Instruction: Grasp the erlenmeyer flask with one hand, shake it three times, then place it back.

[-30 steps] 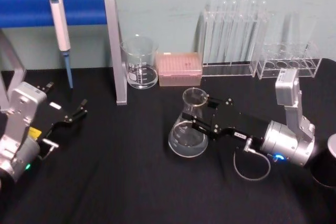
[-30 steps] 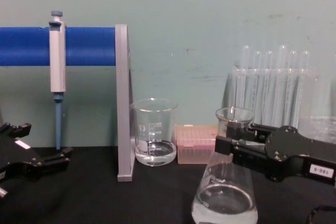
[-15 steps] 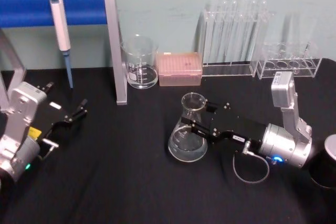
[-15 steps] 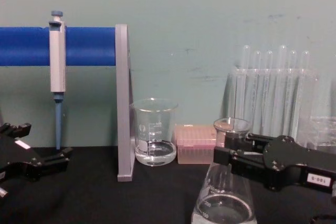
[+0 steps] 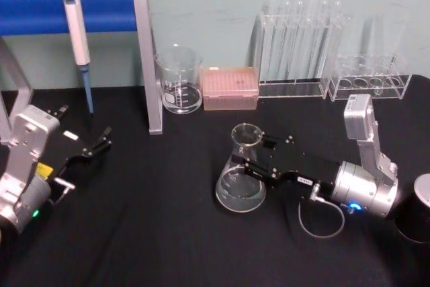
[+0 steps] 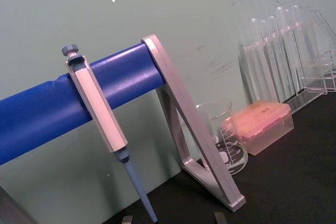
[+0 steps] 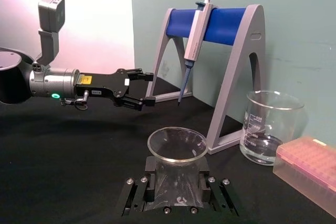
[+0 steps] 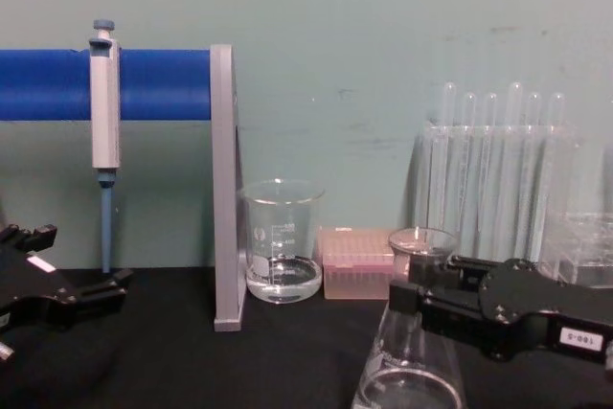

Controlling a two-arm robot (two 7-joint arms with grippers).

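Clamping the erlenmeyer flask (image 5: 239, 186) neck, right gripper (image 5: 250, 158) fingers hold it upright; left gripper (image 7: 148, 88) idles, fingers apart.

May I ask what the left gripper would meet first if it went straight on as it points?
Probably the pipette's blue lower end; the left gripper points at it, though depth is unclear.

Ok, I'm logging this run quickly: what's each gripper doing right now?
Left gripper: open, holding nothing.
Right gripper: closed on the neck of the erlenmeyer flask.
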